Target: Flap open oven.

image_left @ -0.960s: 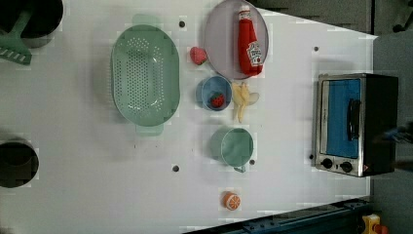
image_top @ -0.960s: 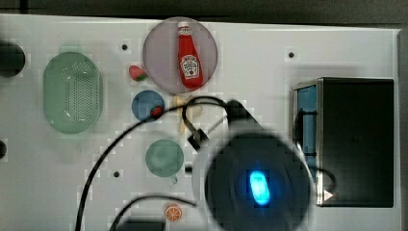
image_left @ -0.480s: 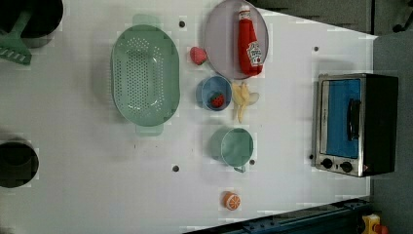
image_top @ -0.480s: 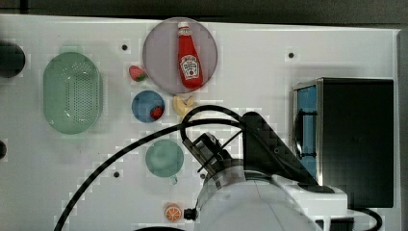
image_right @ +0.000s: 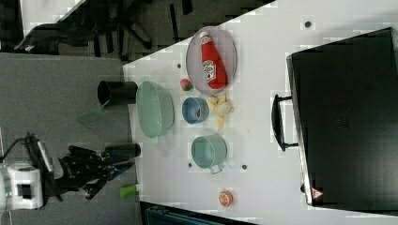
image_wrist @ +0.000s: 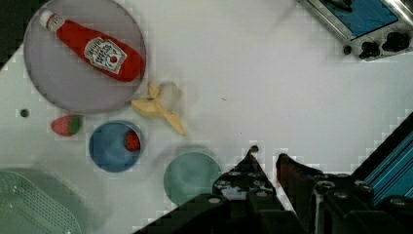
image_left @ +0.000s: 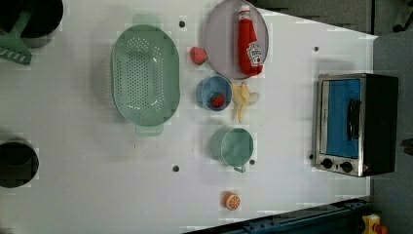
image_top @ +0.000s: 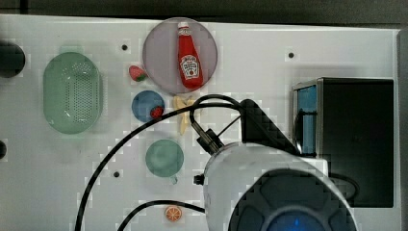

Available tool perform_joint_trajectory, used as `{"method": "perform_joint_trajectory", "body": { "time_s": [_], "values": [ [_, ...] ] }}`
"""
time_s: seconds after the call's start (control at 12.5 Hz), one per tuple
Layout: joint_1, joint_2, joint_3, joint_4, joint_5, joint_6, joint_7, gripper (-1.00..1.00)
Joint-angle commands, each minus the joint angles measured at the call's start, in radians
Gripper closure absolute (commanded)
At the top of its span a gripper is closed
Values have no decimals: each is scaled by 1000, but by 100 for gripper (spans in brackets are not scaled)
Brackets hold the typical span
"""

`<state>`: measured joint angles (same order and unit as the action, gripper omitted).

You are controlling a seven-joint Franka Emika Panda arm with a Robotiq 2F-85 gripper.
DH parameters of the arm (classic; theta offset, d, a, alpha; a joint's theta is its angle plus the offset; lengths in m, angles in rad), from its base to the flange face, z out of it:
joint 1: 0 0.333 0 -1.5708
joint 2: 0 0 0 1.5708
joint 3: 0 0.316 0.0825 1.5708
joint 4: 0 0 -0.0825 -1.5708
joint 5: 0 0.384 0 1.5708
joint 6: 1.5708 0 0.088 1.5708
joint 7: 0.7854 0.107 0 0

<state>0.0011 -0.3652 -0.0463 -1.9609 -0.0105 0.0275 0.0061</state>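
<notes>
Tool (image_wrist: 267, 158) is showing in the wrist view with its fingertips (image_wrist: 253, 152) close together, a narrow gap between them, gripping nothing. It is hanging above bare desk (image_wrist: 272, 92), near the teal cup (image_wrist: 192, 175).

Toaster oven (image_wrist: 360, 19) is sitting well apart from the tool in the wrist view, across open desk, with nothing lying between. Its knobs (image_wrist: 382, 45) and blue glass are facing the tool.

In the left view the oven is standing at the left view's right end of the desk. Its door (image_left: 341, 117) is shut and facing the left view's left, toward the plate with the ketchup bottle (image_left: 249, 41) and the banana (image_left: 241, 97).

Key relation: the dark bar handle (image_left: 353, 119) is running along the door's upper edge, long axis parallel to the oven front, standing off the glass as the right view is showing. In the top view the arm (image_top: 269, 192) is hovering just beside the oven front.

Judgement: approach not yet finished. The tool is needing to travel toward the oven, hook the bar crosswise, then pull out and down.
</notes>
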Motion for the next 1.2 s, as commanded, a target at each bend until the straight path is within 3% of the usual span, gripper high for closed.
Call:
{"method": "perform_joint_trajectory", "body": {
  "time_s": [0.08, 0.56, 0.96, 1.2],
  "values": [
    [-14, -7, -25, -60, -18, 3, -212, 65],
    [-40, -6, -131, -188, -106, 175, -667, 65],
    [-49, 43, -251, -280, -114, 388, -766, 65],
    [-51, 118, -307, -289, -114, 493, -941, 65]
  ]
}}
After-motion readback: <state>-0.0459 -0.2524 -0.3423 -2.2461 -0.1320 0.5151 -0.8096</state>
